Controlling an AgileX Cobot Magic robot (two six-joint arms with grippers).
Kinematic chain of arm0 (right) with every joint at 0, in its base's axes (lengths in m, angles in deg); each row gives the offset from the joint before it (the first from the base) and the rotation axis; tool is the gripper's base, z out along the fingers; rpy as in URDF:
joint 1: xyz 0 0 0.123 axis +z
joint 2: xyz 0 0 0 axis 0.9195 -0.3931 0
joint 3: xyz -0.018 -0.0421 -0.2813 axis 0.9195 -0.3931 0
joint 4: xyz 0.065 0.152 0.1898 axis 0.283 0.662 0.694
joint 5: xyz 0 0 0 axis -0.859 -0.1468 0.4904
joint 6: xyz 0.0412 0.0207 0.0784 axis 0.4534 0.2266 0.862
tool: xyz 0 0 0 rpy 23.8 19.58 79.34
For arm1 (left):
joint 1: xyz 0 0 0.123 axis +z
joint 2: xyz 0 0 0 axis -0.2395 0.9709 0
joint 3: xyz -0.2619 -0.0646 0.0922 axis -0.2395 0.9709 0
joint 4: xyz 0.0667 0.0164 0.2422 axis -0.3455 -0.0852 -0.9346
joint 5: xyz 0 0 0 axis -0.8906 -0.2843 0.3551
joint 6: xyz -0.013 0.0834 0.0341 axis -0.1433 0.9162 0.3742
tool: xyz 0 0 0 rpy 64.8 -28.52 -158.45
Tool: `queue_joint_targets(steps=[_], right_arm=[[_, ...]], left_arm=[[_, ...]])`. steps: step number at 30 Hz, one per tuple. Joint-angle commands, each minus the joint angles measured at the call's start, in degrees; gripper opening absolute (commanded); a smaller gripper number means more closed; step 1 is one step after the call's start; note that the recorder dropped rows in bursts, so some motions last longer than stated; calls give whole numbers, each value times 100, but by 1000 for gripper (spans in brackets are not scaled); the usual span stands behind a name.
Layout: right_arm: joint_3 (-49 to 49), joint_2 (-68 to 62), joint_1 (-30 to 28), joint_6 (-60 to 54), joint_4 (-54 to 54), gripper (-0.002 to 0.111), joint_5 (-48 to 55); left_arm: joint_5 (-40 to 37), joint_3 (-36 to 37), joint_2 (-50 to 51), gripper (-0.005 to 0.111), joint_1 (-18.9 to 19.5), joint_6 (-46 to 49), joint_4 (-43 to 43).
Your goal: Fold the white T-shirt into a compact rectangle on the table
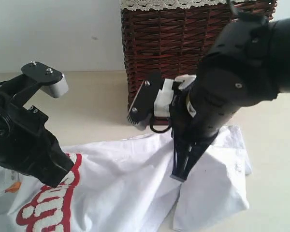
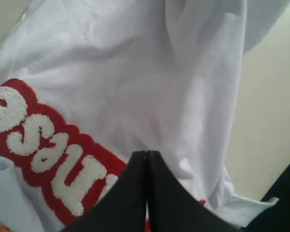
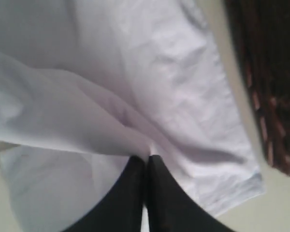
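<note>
Loosely rumpled, the white T-shirt (image 1: 135, 183) shows fuzzy red-edged lettering (image 1: 46, 210).

The right gripper (image 1: 180, 175) pinches the white T-shirt (image 1: 130, 188).

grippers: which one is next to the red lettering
The left gripper, its shut fingers beside the red-outlined lettering on the white T-shirt; the right gripper meets only plain white cloth.

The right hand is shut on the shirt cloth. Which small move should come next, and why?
Probably raise the right hand a little and draw the pinched cloth toward the red lettering. Its jaws are shut on a ridge of the white T-shirt, which lies rumpled and unfolded on the table.
</note>
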Motion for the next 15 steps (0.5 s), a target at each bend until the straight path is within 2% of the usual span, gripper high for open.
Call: queue_joint_targets(steps=[1,5,8,12,15], right_arm=[[146,38,5,509,-929,0,-796],[146,-424,5,1331,-1776,3,-667],[151,-636,5,1242,-1875,15,-478],[268,-604,5,1430,-2046,43,-119],[465,-399,5,1943,-2097,52,570]], left_arm=[[7,15,-47,0,-25,41,40],[7,15,-47,0,-25,118,-36],[21,15,-47,0,-25,171,-36],[33,15,-47,0,-25,171,-24],[33,15,-47,0,-25,161,8]])
